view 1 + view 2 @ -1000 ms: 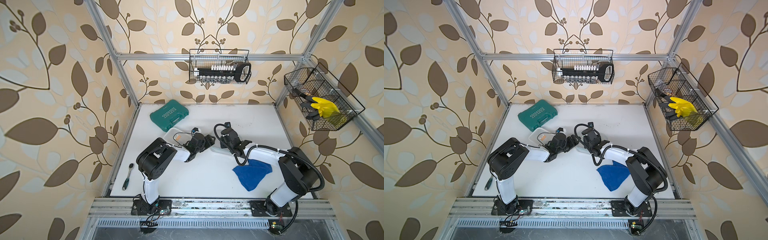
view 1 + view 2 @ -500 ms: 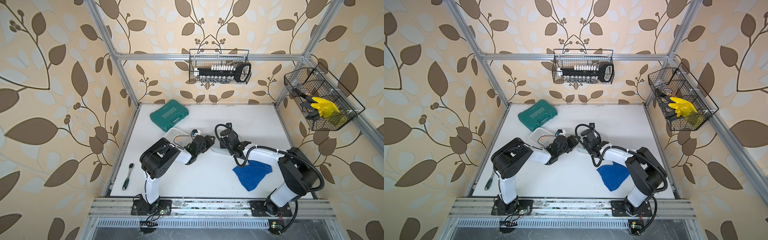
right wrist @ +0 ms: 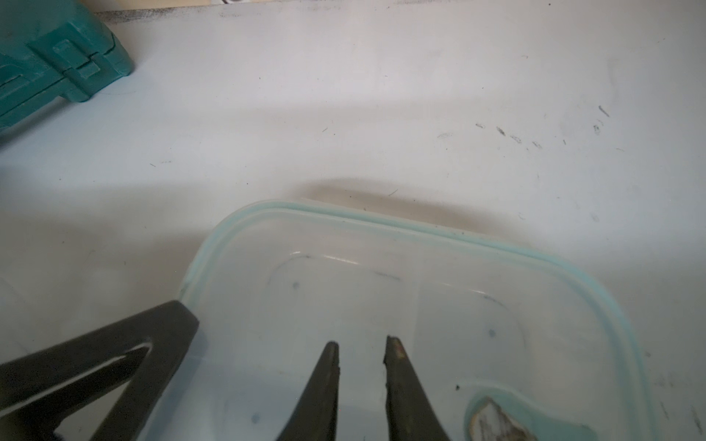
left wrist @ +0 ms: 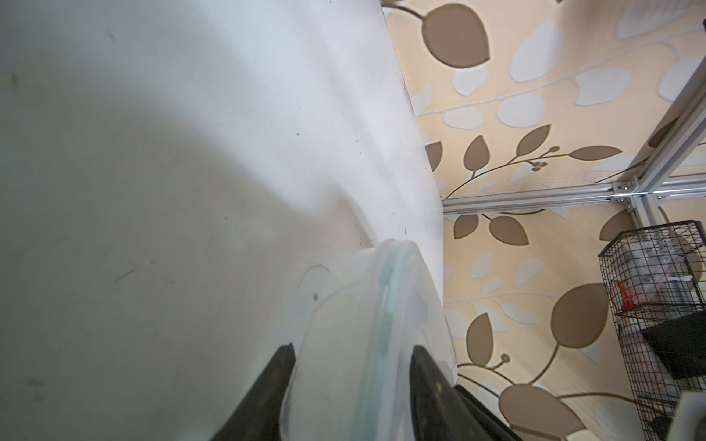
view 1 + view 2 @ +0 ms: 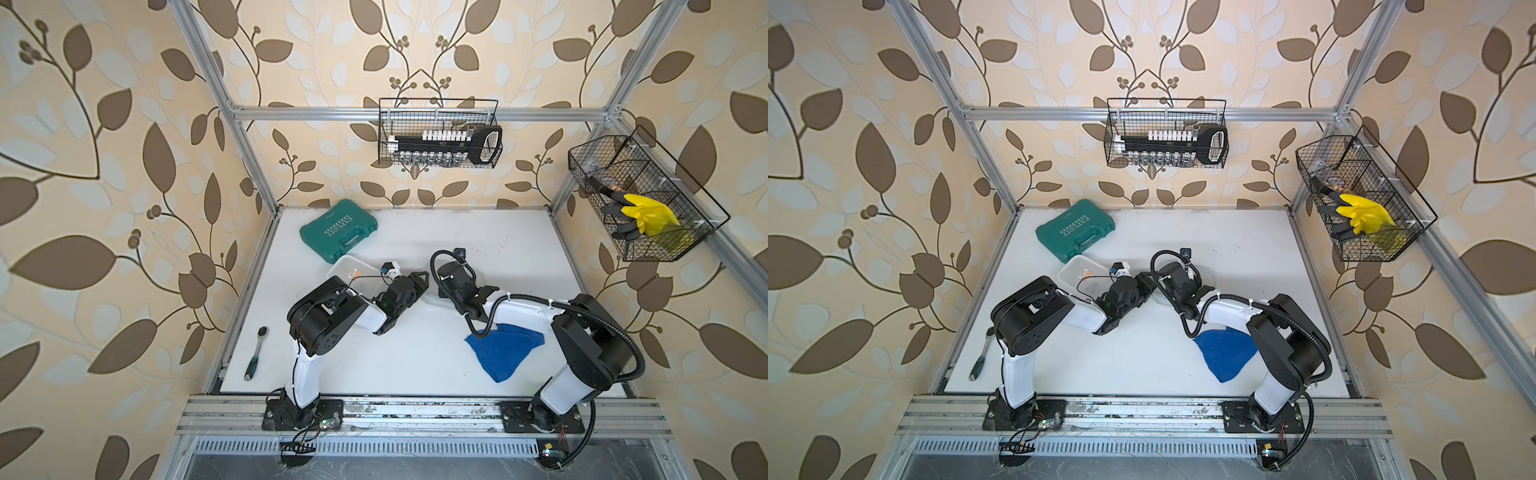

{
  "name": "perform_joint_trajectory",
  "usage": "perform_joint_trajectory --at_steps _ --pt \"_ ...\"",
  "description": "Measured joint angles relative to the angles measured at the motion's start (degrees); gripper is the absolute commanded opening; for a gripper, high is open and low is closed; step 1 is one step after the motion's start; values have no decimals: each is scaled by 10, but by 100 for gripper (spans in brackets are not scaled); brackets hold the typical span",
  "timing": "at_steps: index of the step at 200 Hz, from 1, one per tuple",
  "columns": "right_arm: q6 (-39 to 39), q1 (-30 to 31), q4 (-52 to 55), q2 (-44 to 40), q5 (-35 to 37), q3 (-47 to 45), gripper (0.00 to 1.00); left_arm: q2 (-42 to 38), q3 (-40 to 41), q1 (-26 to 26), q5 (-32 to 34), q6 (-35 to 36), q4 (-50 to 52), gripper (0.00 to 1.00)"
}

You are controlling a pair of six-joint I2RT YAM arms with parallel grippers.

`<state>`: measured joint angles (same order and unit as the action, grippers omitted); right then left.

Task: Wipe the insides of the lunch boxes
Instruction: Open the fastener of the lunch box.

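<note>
The teal-rimmed box (image 3: 382, 229) sits near the middle of the counter (image 5: 415, 365), between my two end effectors. My left end effector (image 4: 353, 349) is at the box's 9 o'clock corner. Its fingers (image 4: 273, 385) are partly apart with the rim and wall between them — I cannot tell whether they press the plastic. My right end effector (image 3: 361, 340) hangs over the box's inside, its tips a narrow gap apart with nothing between them.

A second box (image 5: 343, 266) lies at about 9 o'clock from the first, partly under my left arm. It is just beside the green case (image 5: 338, 230), which lies at 10 o'clock. The blue cloth (image 5: 503, 349) lies crumpled at 4 o'clock, apart from both end effectors — and a ratchet (image 5: 255, 353) rests by the counter's edge at 8 o'clock.
</note>
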<state>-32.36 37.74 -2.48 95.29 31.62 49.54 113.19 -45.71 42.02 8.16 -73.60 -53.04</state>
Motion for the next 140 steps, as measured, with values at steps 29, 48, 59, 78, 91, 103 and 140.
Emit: perform_joint_trajectory --at_steps 29,48,59,78,91,103,140 --pt "-7 0 -6 2 3 -2 22 0 1 0 2 3 -1 22" --pt "-13 1 -12 2 4 -5 20 -3 1 0 3 12 6 20" --pt "-16 2 -16 4 6 -7 20 -8 1 0 3 17 16 13" --pt "-23 3 -22 6 9 -8 19 -24 1 3 5 29 42 4" --pt "-27 5 -26 7 9 -9 19 -34 1 4 8 39 61 1" --pt "-31 6 -31 8 9 -10 19 -41 1 4 9 47 73 0" --pt "-40 9 -41 9 8 -12 19 -54 -1 4 11 66 100 0"
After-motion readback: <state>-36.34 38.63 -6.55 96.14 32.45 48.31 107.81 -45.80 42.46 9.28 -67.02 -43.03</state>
